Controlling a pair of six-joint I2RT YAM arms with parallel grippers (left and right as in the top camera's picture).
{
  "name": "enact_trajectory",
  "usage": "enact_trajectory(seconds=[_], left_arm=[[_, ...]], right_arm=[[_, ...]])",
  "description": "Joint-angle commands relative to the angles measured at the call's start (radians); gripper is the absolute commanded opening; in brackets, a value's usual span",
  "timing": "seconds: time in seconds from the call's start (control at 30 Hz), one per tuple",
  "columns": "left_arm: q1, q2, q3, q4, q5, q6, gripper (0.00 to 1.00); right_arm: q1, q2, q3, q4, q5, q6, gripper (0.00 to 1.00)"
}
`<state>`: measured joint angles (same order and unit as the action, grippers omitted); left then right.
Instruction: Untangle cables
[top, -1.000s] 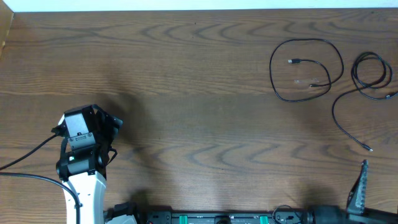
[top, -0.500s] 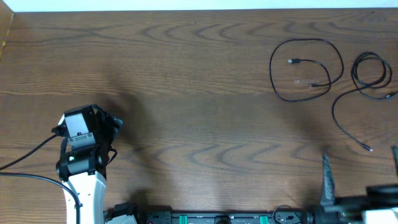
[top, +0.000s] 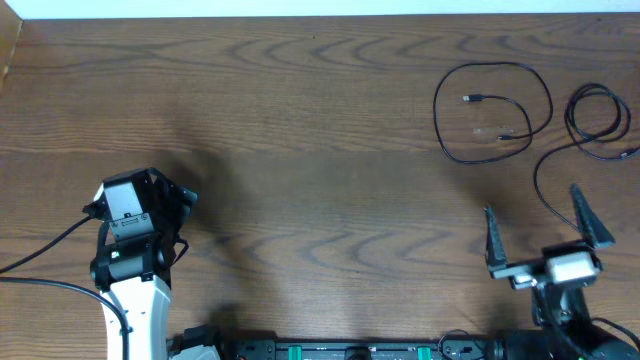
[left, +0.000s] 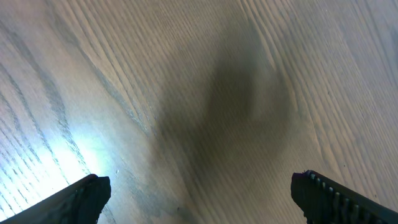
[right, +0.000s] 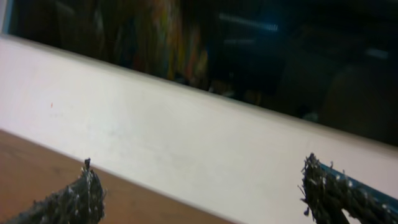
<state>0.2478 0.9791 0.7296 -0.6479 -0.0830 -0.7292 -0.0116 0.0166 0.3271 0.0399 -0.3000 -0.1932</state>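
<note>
Two thin black cables lie at the table's far right. One cable (top: 493, 108) makes a round loop with small plugs inside it. The other cable (top: 597, 122) is coiled near the right edge, and its tail (top: 540, 185) runs down toward the front. A small clear strip (top: 490, 133) shows inside the round loop. My right gripper (top: 531, 200) is open, raised at the front right, and its right finger (top: 590, 218) covers the tail's end. The right wrist view shows only open fingertips (right: 90, 190), a wall with a dark, blurred area above it, and the table's far edge. My left gripper (left: 199, 190) is open over bare wood at the front left.
The table's back edge (top: 320, 18) meets a pale wall. The left arm (top: 130, 260) stands at the front left with its thick black leads (top: 40, 275) trailing to the left edge. Arm bases and hardware (top: 350, 350) line the front edge.
My right arm has come down and swung left and forward from the bottom right corner, so its open fingers now stand over the right cable's tail. The left arm and the cables have not moved.
</note>
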Motion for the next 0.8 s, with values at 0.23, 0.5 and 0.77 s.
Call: enact_trajectory(seconds=[0.23,0.5,0.77], left_arm=[[0.002,-0.006,0.006,-0.003,-0.003,-0.002,0.99],[0.002,-0.006,0.006,-0.003,-0.003,-0.002,0.99],[0.002,-0.006,0.006,-0.003,-0.003,-0.002,0.99]], right_arm=[[-0.002,-0.011,-0.259,0.212,0.083,0.15,0.99],[-0.002,-0.011,-0.322,0.19,0.134,0.182,0.99],[-0.009,-0.011,-0.322,0.095,0.164,0.181,0.99]])
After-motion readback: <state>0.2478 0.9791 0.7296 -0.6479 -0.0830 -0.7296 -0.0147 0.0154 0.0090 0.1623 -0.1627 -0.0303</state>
